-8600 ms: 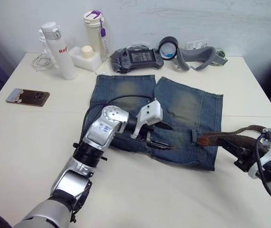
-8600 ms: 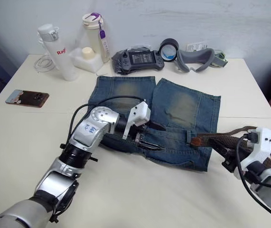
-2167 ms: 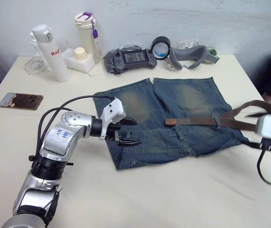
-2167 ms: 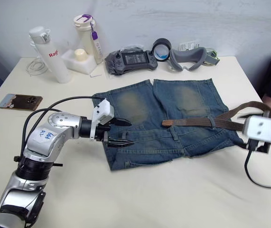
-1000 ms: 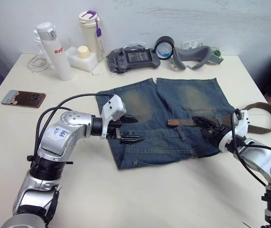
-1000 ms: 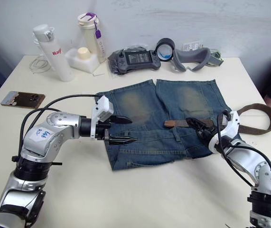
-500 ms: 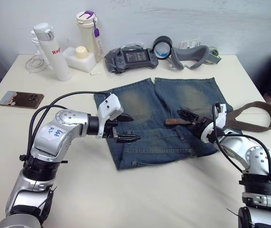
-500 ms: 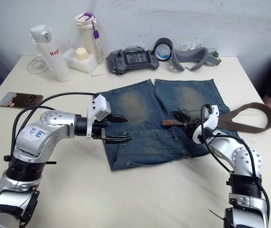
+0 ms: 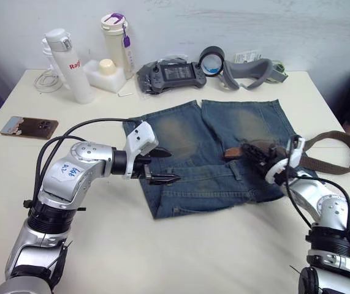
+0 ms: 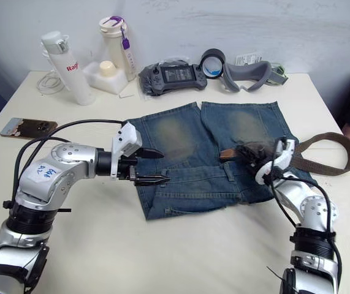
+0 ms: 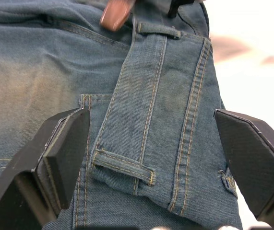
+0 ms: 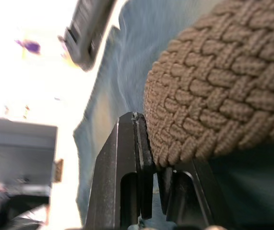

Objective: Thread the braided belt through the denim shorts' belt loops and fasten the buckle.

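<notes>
The denim shorts [image 9: 224,131] lie flat mid-table, waistband toward me. The braided belt [image 9: 329,142] runs from a loop near the table's right edge to its leather tip [image 9: 232,151] on the waistband. My right gripper [image 9: 255,154] is shut on the belt just behind that tip; the weave shows large in the right wrist view [image 12: 223,81]. Over the left part of the waistband my left gripper [image 9: 164,166] hovers open and holds nothing. One of the belt loops [image 11: 122,165] lies between its fingers [image 11: 65,148]. Another loop [image 11: 158,29] sits near the tip. The buckle is out of view.
Along the table's back edge stand a white bottle [image 9: 69,64], a tumbler [image 9: 117,43], a white box [image 9: 107,75], a game controller [image 9: 171,75], a tape roll [image 9: 212,61] and a grey headset [image 9: 254,68]. A phone [image 9: 29,127] lies far left. Bare table [image 9: 224,245] lies in front.
My right gripper came in from the table's right edge onto the belt's tip end and shut on it, then drew slightly right. The left gripper stayed open over the waistband.
</notes>
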